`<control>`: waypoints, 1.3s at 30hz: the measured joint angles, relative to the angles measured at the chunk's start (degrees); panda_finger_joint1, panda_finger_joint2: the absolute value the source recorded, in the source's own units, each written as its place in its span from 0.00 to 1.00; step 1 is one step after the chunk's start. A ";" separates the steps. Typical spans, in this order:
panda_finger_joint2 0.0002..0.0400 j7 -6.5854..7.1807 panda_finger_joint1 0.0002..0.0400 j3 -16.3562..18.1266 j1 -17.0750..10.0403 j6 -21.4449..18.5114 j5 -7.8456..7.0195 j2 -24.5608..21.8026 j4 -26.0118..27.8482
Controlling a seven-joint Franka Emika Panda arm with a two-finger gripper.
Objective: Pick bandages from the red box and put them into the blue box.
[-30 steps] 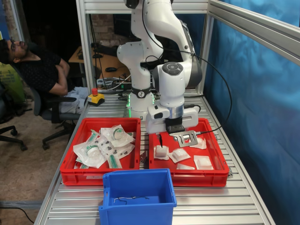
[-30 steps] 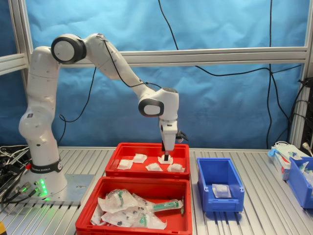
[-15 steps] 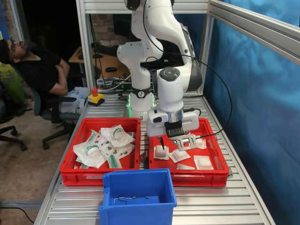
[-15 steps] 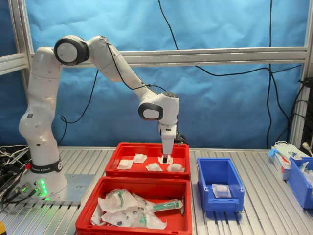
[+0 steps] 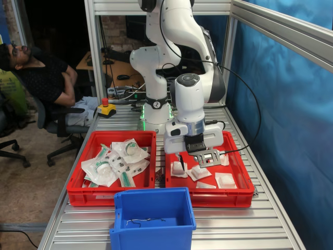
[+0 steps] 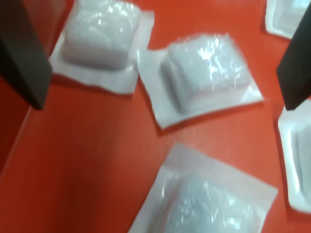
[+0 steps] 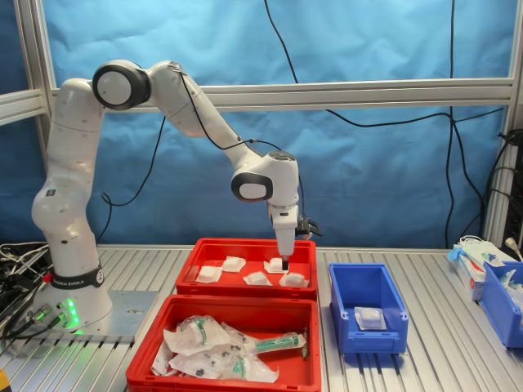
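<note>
The red box [image 5: 208, 197] holds several bandages, small white square pads in flat wrappers. My gripper [image 5: 179, 158] hovers over it, about at rim height, open, with nothing held. In the wrist view its two dark fingers [image 6: 24, 53] flank one bandage [image 6: 209, 73], and the gripper [image 6: 165, 99] sits well above the tray floor. More bandages [image 6: 102, 34] lie beside it. In the second exterior view the gripper [image 7: 284, 263] is over a bandage [image 7: 274, 266] at the right end of the red box [image 7: 245, 242]. The blue box [image 7: 372, 339] stands to its right with one bandage [image 7: 369, 317] inside. In the first exterior view the blue box [image 5: 151, 237] is nearest the camera.
A twin red tray [image 5: 112, 194] of clear, green-printed packets sits beside the red box. A seated person [image 5: 47, 78] is at the first exterior view's left, near a red stop button [image 5: 106, 102]. Another blue bin [image 7: 502, 298] and a white carton [image 7: 474, 261] stand at the second exterior view's right.
The gripper has shifted slightly toward the second exterior view's right, staying high over the red box's floor and open. No bandage has moved.
</note>
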 joint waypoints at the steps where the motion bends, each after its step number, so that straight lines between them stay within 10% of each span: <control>1: 1.00 0.00 1.00 0.00 0.00 1.15 0.03 0.34 0.17; 39: 1.00 0.00 1.00 -0.50 1.17 11.69 -0.13 8.07 3.60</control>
